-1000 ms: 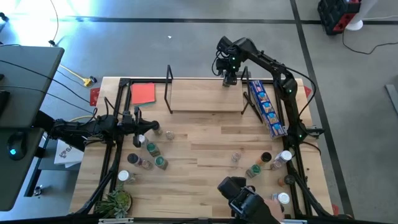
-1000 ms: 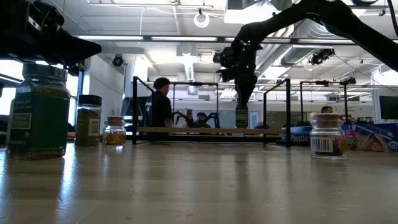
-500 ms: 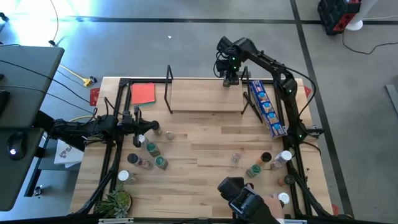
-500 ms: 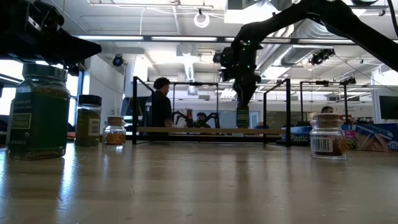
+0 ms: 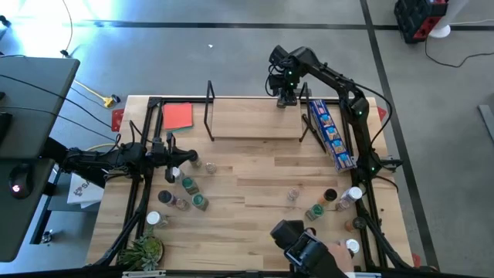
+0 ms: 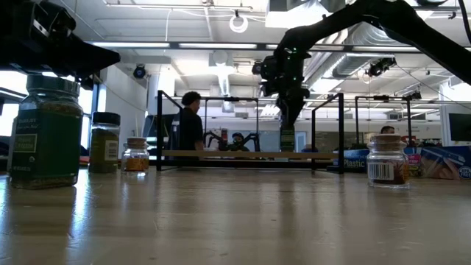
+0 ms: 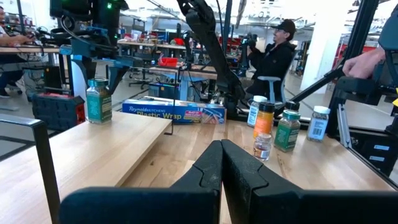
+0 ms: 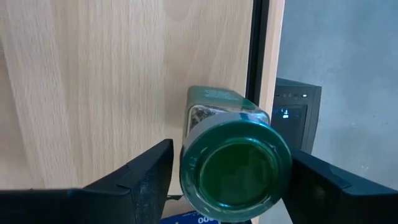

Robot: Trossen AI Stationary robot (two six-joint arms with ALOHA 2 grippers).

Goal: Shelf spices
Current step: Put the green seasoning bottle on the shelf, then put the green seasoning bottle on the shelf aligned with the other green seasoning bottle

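A green-capped spice jar (image 8: 236,163) stands upright on its base at the far right end of the shelf's wooden board (image 5: 255,120), also seen as the jar (image 6: 286,140) in the low view. My right gripper (image 8: 233,180) hangs over it pointing down and is open. One finger (image 8: 146,177) stands on each side of the cap, with a gap showing on the one side. More spice jars stand on the table in a left group (image 5: 187,185) and a right group (image 5: 315,210). My left gripper (image 7: 221,163) is shut and waits level at the table's left edge.
A blue printed package (image 5: 332,135) lies beside the shelf's right end frame (image 5: 305,116). A red card (image 5: 177,116) lies at the far left and a small plant (image 5: 143,251) at the near left corner. A person's arm with a dark device (image 5: 305,247) reaches over the near edge.
My right gripper has turned a little about its downward axis above the jar on the shelf. The jar has stayed where it stands.
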